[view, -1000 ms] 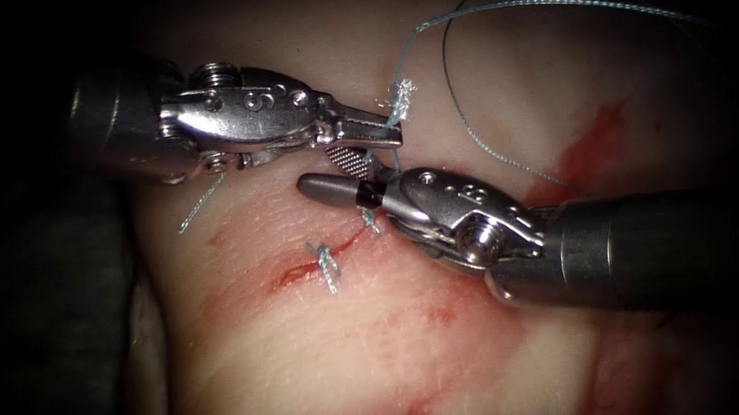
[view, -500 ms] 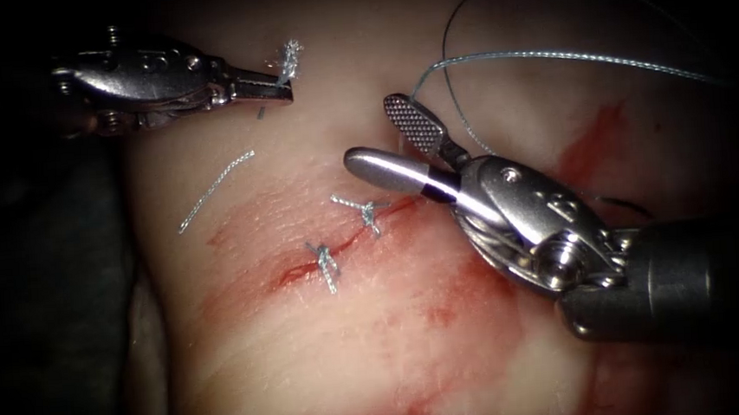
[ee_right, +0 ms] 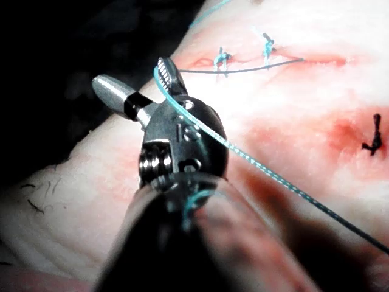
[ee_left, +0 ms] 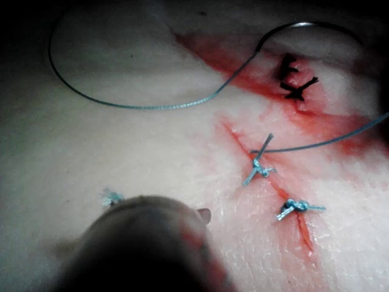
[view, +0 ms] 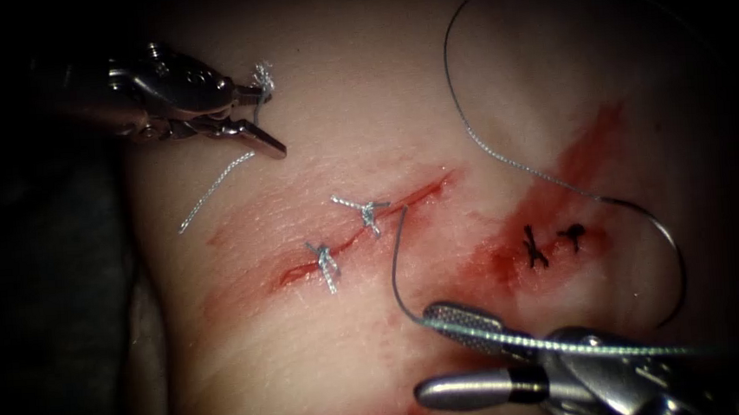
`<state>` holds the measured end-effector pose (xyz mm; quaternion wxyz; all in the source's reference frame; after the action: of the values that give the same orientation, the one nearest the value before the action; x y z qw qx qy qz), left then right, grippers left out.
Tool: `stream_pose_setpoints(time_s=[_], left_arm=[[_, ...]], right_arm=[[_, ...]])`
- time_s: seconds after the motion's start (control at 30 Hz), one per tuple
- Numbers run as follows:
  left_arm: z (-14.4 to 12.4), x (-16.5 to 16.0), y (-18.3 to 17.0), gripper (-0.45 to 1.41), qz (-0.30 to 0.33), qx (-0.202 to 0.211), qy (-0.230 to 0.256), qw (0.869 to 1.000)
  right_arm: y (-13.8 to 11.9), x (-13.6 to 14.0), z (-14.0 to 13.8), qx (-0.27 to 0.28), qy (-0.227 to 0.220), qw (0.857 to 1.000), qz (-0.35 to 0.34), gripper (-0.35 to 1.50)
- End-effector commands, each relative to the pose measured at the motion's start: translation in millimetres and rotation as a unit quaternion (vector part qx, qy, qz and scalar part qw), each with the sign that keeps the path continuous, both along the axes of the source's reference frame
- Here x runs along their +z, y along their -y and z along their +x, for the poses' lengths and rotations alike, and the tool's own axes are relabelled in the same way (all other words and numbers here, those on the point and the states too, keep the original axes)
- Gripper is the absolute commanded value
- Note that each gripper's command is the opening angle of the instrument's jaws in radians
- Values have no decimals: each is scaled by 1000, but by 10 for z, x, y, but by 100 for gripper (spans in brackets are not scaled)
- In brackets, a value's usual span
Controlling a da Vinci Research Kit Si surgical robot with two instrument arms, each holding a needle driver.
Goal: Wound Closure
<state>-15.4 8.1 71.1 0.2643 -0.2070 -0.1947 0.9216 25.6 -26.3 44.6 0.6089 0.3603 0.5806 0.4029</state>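
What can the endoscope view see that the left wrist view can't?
Endoscope view's own: the right hand, open, with the thread lying across one jaw; the left hand, open, a cut end of thread at its tip; a loose thread piece left of the cut.

Left wrist view's own: the left hand from behind, a blurry dark shape.

Both share: the tissue, the cut with two light knots, two dark stitches, and the needle lying free on the tissue right of the cut, held by neither hand.
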Motion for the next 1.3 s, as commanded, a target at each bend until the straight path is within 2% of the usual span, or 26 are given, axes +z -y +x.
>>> stream_pose_setpoints(time_s=[0.03, 0.1, 0.23, 0.27, 0.4, 0.47, 0.53, 0.6, 0.63, 0.67, 0.7, 0.8, 0.93, 1.1, 1.3], left_arm=[[-5, 4, 0, 128, 1, 1, -2, 1000], [-5, 1, 0, 138, -2, -2, -1, 1000], [-6, -12, -2, 140, -11, -6, 13, 1000], [-7, -20, 1, 140, 0, 12, 24, 1000], [-10, -23, 13, 130, 28, 39, 45, 998], [-12, -20, 21, 128, 63, 31, 55, 996], [-14, -17, 26, 131, 88, 27, 84, 992], [-13, -14, 27, 130, 101, 6, 137, 985], [-13, -12, 26, 130, 100, -8, 157, 982], [-14, -9, 21, 130, 90, -34, 199, 975], [-14, -9, 21, 130, 90, -34, 199, 975], [-16, -4, 14, 131, 73, -42, 239, 967], [-17, 10, 13, 133, 54, -46, 244, 967], [-18, 33, 24, 133, 72, -84, 253, 961], [-20, 52, 35, 133, 76, -76, 262, 959]], right_arm=[[6, 8, 8, -6, -3, 1000, 0, 131], [7, 12, 6, -6, -1, 1000, -2, 133], [6, 13, 3, -5, 1, 1000, -2, 133], [6, 13, 1, -5, 1, 1000, -2, 133], [6, 13, 1, -5, 1, 1000, -2, 133], [6, 13, 2, -5, 1, 1000, -2, 133], [6, 13, 2, -4, 2, 1000, -2, 133], [7, 13, 2, -4, 2, 1000, -2, 131], [7, 13, 2, -4, 2, 1000, -2, 131], [7, 13, 3, -4, 2, 1000, -2, 131], [7, 13, 3, -4, 2, 1000, -2, 131], [7, 13, 4, -4, 2, 1000, -2, 131], [8, 12, 5, -4, 2, 1000, -2, 131], [9, 12, 5, -4, 2, 1000, -2, 131], [9, 11, 6, -4, 2, 1000, 1, 133]])
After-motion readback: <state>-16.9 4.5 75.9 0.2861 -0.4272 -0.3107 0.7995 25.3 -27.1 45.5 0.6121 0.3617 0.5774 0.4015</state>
